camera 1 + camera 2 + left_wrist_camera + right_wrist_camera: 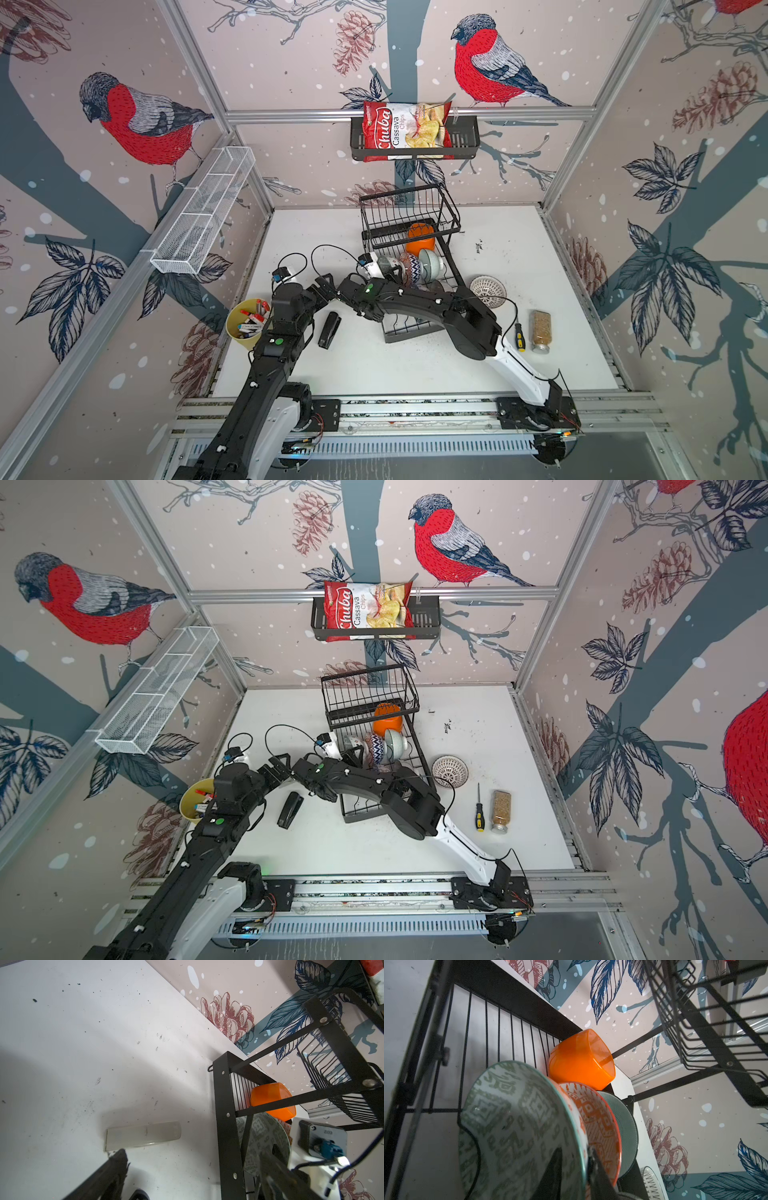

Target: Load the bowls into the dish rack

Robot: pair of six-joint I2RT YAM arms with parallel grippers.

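The black wire dish rack (409,332) (374,812) stands mid-table, its raised basket (409,208) at the far end. On its base several bowls stand on edge in a row: an orange plastic one (420,239) (579,1059) (270,1099), a pale mint one (432,264), a red-patterned one (600,1118) and a grey-green patterned one (512,1118) (384,264). My right gripper (574,1151) (394,272) straddles the grey-green bowl's rim, jaws slightly parted. Another patterned bowl (488,289) sits on the table right of the rack. My left gripper (328,284) (197,1157) hangs open and empty beside the rack.
A yellow cup of pens (245,324) and a black stapler (329,330) lie left of the rack. A screwdriver (519,336) and a jar (541,331) lie to the right. A shelf basket holding a chips bag (415,133) and a white mesh trough (203,208) hang on the walls.
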